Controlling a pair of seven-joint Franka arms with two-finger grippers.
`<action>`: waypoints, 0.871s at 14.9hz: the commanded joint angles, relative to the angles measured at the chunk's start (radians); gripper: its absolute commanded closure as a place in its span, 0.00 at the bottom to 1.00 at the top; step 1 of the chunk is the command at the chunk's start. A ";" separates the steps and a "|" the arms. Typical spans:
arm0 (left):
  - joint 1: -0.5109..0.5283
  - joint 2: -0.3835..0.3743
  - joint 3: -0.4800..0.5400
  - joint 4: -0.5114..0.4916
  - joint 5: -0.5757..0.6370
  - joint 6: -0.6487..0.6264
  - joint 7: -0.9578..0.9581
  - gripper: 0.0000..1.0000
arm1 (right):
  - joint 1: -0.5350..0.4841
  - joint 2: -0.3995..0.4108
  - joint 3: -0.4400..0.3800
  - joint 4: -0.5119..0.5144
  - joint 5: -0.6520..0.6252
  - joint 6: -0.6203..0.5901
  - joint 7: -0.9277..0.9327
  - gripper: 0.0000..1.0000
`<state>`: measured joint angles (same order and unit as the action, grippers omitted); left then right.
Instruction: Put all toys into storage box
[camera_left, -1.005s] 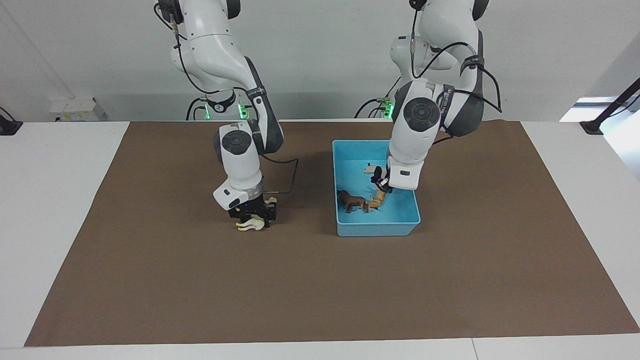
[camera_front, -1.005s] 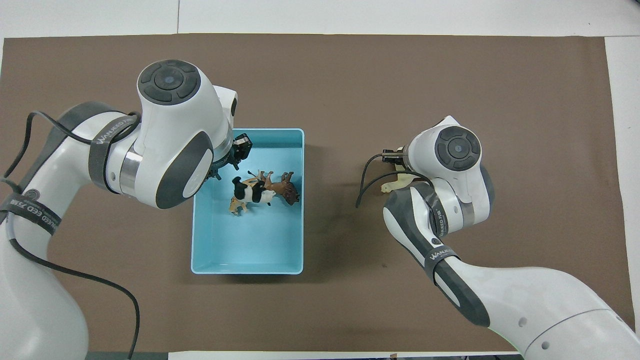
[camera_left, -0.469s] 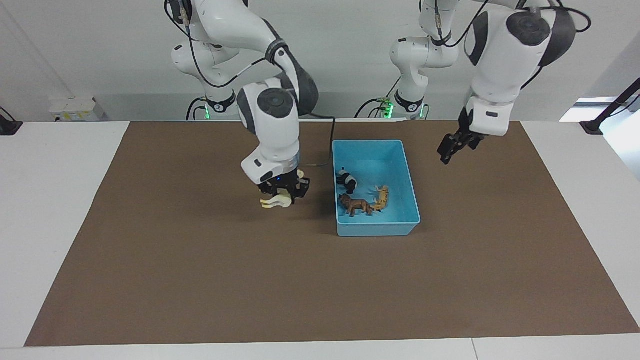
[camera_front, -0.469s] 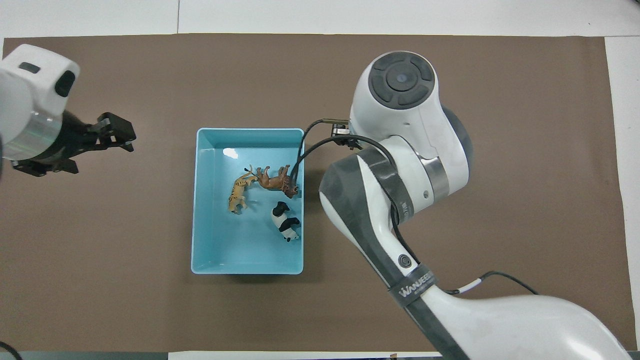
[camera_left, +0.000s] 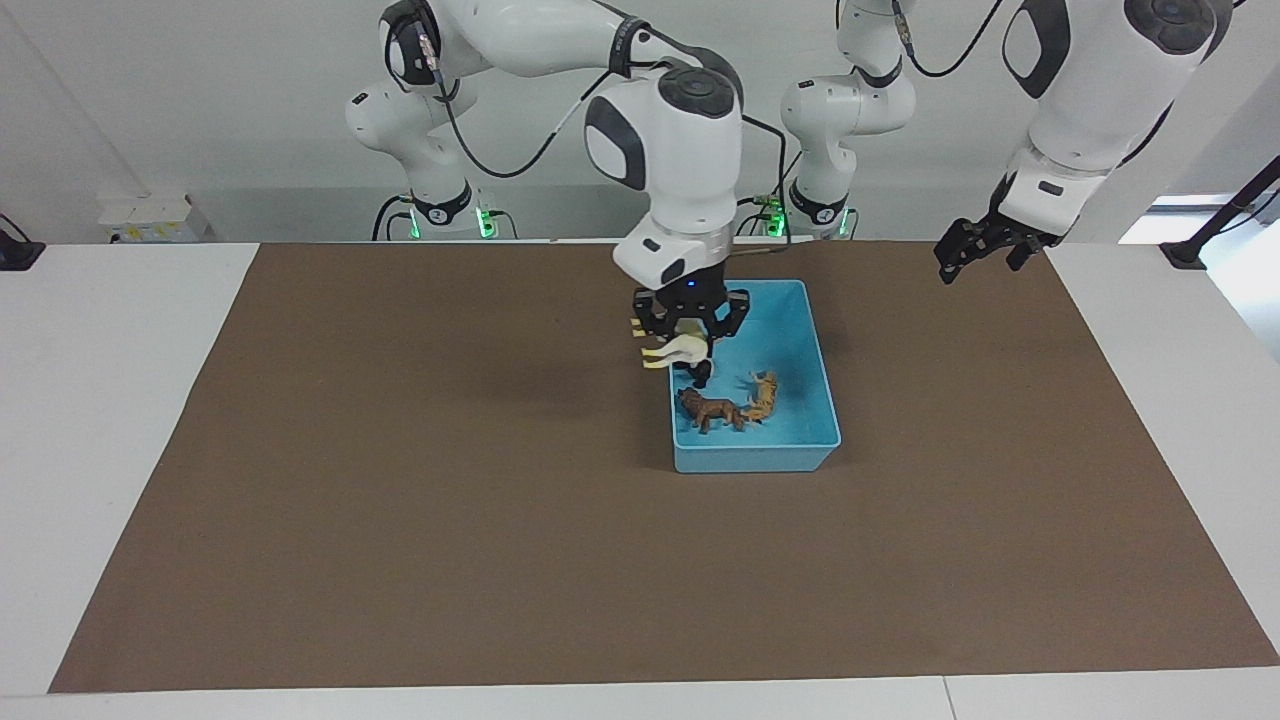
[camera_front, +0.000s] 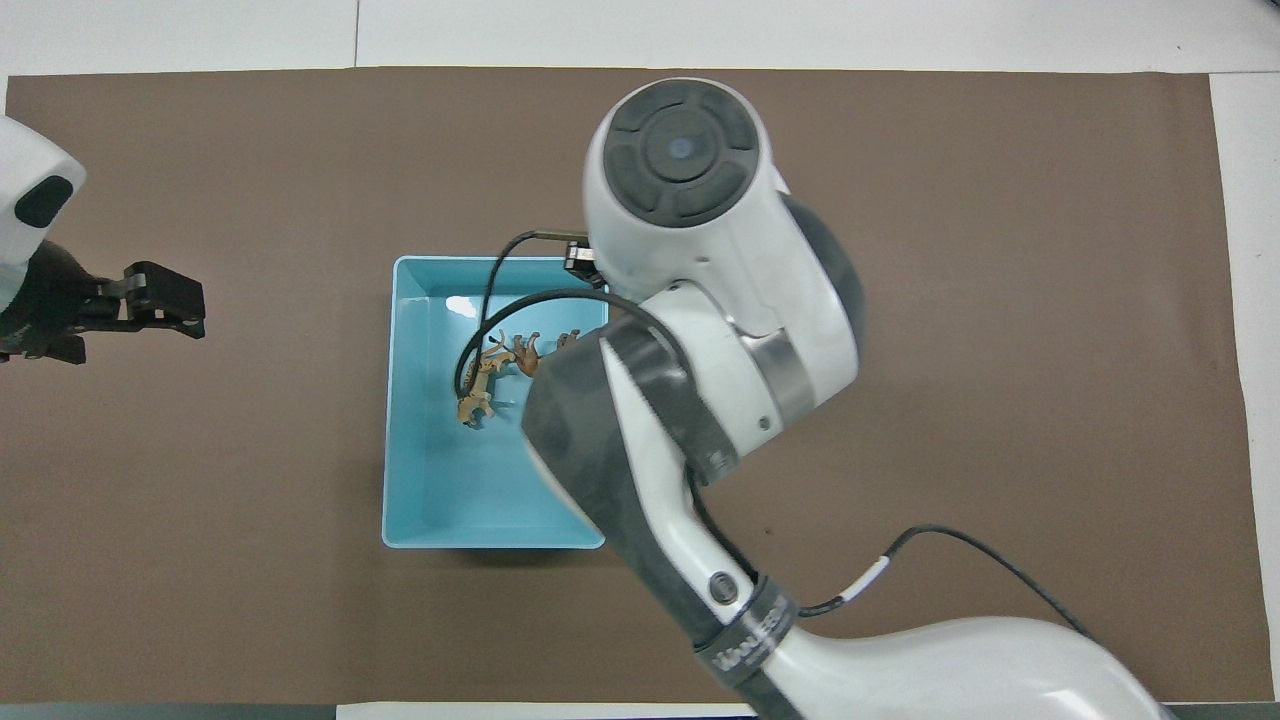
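Since a second before, the right arm had carried the cream-white horse-like animal (camera_left: 678, 351) from the open brown mat across to the storage box (camera_left: 815, 360), while the left arm had pulled up out of the box and swung out toward its own end of the worktop (camera_left: 150, 300). The right hand (camera_left: 690, 322) hung over the box wall at the right arm's end, its fingers clenched on the cream figure, which sat in the air above the rim rather than inside. The panda (camera_left: 701, 373) lay mostly hidden under it; the lion (camera_left: 708, 408) and tiger (camera_left: 764, 396) lay inside, farther from the robots. The left hand (camera_left: 985, 245) waited over the mat edge, released and holding nothing. I judged this the last delivery: three toys were in, one was held. The next move seemed to call for shifting a little further over the box floor, then letting go clear of the panda
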<state>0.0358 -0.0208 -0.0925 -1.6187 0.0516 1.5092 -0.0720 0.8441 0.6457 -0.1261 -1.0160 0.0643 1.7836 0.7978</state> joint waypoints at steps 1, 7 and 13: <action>0.001 0.016 -0.013 0.020 -0.013 -0.030 0.029 0.00 | 0.010 0.049 0.003 0.016 0.015 0.043 0.000 1.00; -0.042 0.059 -0.001 0.019 -0.038 -0.021 0.051 0.00 | 0.018 0.043 0.003 -0.007 0.014 0.057 0.060 0.00; -0.045 0.055 0.000 0.030 -0.061 -0.040 0.051 0.00 | -0.043 -0.061 -0.072 -0.016 -0.035 -0.003 0.038 0.00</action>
<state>0.0043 0.0313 -0.1070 -1.6120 0.0027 1.4968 -0.0364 0.8468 0.6584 -0.1790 -1.0104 0.0462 1.8149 0.8447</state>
